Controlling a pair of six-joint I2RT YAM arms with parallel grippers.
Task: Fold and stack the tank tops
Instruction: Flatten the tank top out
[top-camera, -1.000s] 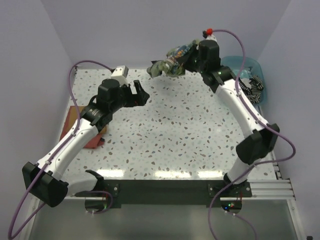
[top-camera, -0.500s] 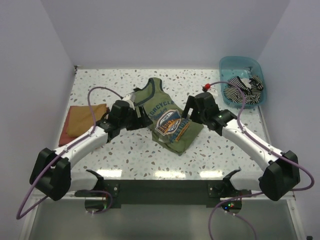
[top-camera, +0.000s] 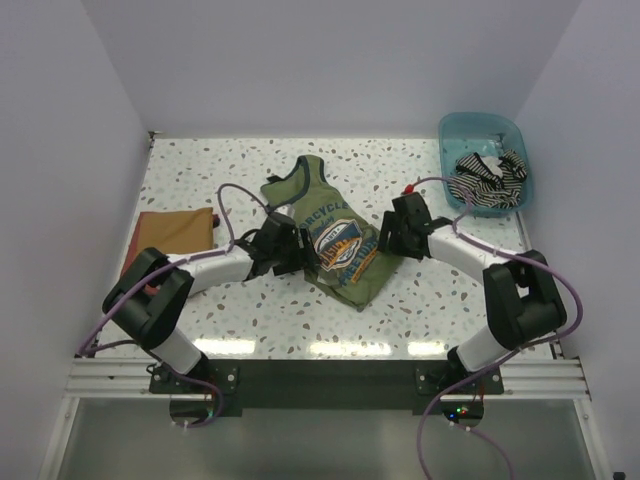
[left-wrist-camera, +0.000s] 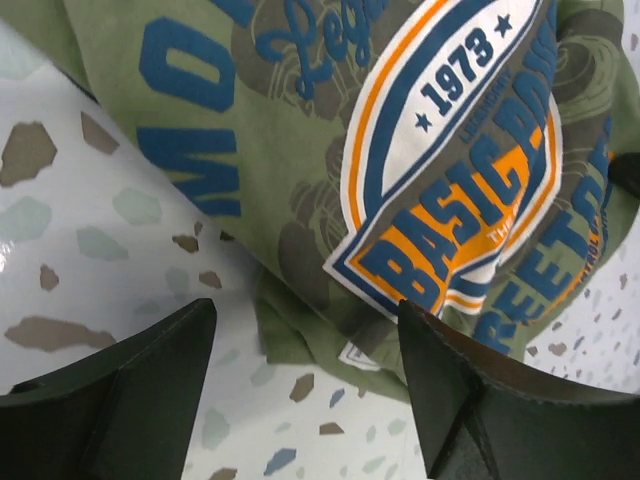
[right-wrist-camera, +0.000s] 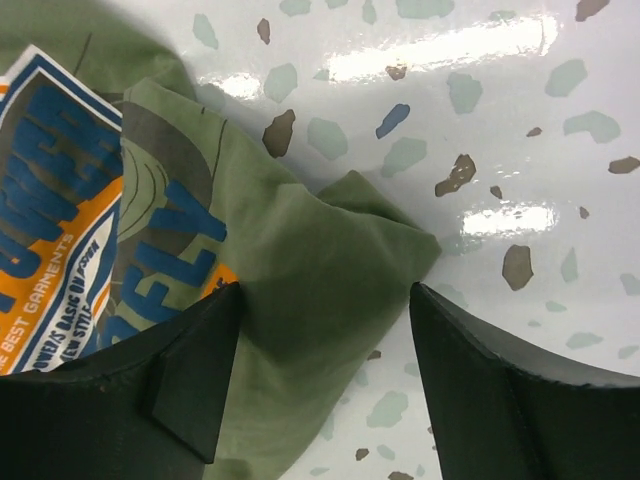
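From above: the olive-green tank top (top-camera: 335, 240) lies spread mid-table, print up. My left gripper (top-camera: 290, 250) is at its nine o'clock edge and my right gripper (top-camera: 385, 237) at three. The striped tank top (top-camera: 488, 172) sits in the blue bin (top-camera: 480, 124) at two o'clock. Left wrist: my jaws gape wide over the shirt's edge, pinching nothing. Right wrist: jaws apart too, straddling a rumpled green corner.

Left end effector (left-wrist-camera: 305, 345), right (right-wrist-camera: 325, 325) spread wide.
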